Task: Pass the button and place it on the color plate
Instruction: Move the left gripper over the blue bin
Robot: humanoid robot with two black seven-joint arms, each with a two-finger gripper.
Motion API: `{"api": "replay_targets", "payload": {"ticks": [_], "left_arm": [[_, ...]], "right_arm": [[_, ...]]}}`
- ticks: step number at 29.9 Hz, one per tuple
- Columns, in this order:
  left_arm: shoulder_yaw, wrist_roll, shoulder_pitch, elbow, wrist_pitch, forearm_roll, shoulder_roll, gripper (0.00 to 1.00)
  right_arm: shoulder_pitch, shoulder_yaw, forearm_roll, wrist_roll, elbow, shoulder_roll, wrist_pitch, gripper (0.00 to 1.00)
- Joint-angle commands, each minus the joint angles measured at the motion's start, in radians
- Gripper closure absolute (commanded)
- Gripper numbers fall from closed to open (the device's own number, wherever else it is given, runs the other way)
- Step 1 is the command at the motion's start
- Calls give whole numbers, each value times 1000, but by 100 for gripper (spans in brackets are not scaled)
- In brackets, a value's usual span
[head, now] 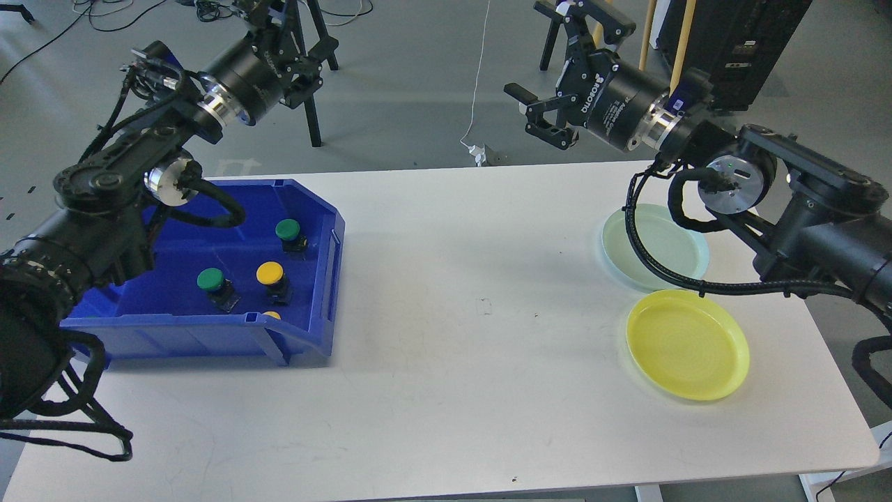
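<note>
Buttons (270, 273) sit in the blue bin (317, 279); right fingers (533, 111) spread, left fingers' (306, 70) state unclear.

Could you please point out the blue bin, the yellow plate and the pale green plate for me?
blue bin (333, 279): head view, right side wall.
yellow plate (686, 345): head view, bare centre.
pale green plate (662, 244): head view, bare inner surface.

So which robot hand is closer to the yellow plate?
The right. The right gripper hangs beyond the table's far edge, up and left of the yellow plate. The left gripper is far off, above the blue bin.
</note>
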Motion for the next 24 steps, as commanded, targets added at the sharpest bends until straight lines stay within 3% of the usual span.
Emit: {"api": "replay_targets", "payload": {"ticks": [1,7,11,14,17,20,24], "left_arm": [[0,0,12,12,0,-54,25,0],[12,0,13,46,0,-49,31,0],[-16,0,22,-9,0,-61,-18,0],[-154,0,48,-176,0,-106,-17,0],[-201,0,82,-450,0,-86,67,0],[-91,0,69,-662,0,87,219,0],[262,0,-65,-690,18,367,342,0]], "right_arm": [[-8,66,5,0,-50,-5,0,0],[-27,108,5,-1,-84,-8,0,0],[-28,129,5,-1,-110,-8,0,0],[-54,142,5,0,-107,-7,-10,0],[-79,143,5,0,-108,-10,-29,0],[-108,192,5,-3,-107,-51,-29,0],[-151,255,10,-13,-94,-112,-12,0]]}}
